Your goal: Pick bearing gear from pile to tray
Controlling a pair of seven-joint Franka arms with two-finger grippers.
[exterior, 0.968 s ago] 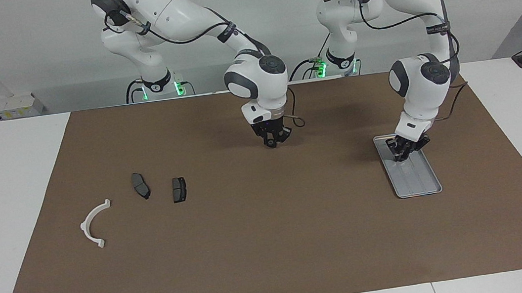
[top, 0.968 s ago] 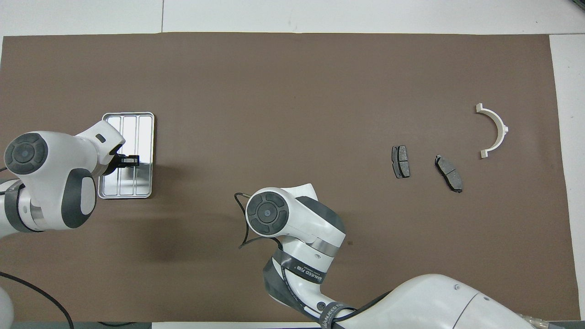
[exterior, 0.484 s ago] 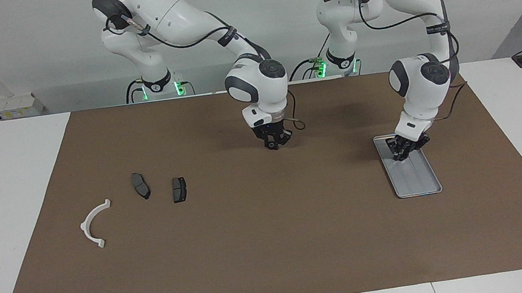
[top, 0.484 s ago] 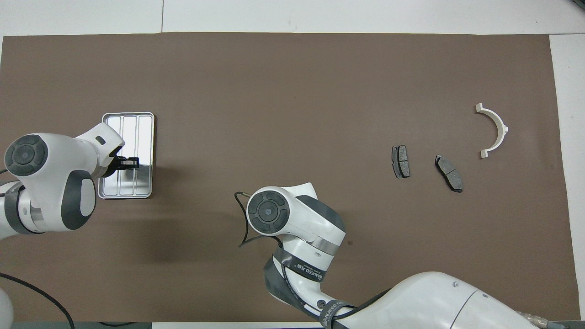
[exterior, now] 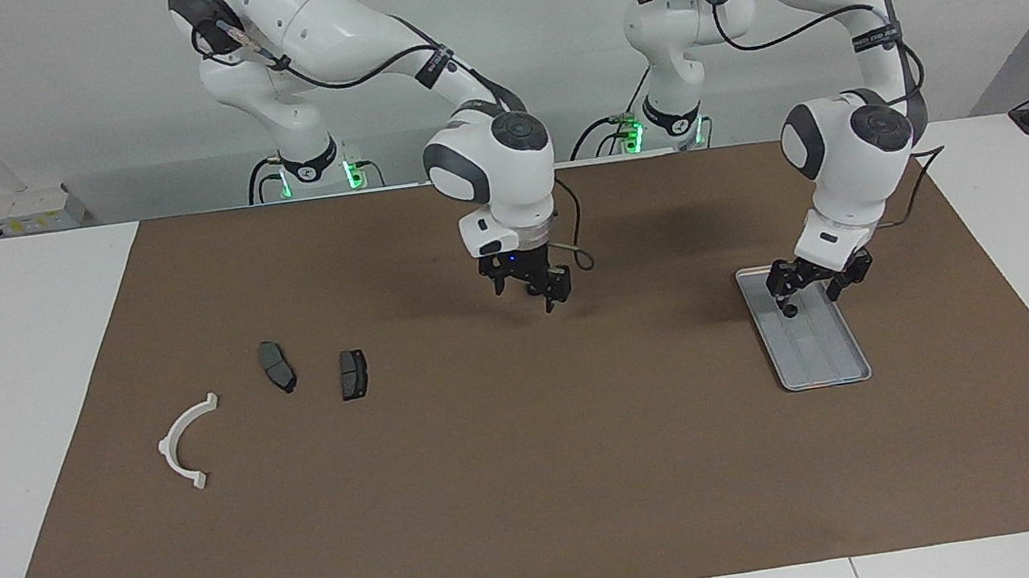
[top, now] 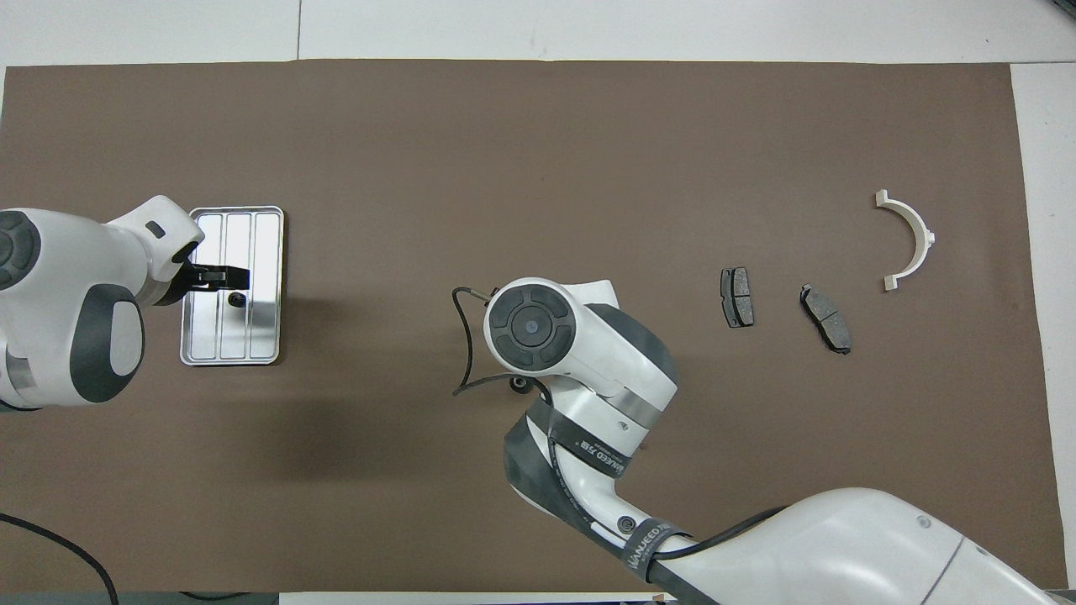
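Both grippers now opened, left gripper (exterior: 809, 286) raised over one tray (exterior: 845, 354), right gripper (exterior: 528, 286) mid-mat, two brake pads (exterior: 277, 365), one white arc (exterior: 185, 441).

The white left arm bends down steeply, its black two-finger left gripper (exterior: 809, 284) hanging with fingers spread. The white right arm reaches to mid-table, its right gripper (exterior: 529, 289) pointing down, fingers also parted.

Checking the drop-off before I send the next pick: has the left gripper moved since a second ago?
Yes. The left gripper has lifted off the tray base, shifted slightly away from the robots, and opened; a small dark piece now lies in the tray.
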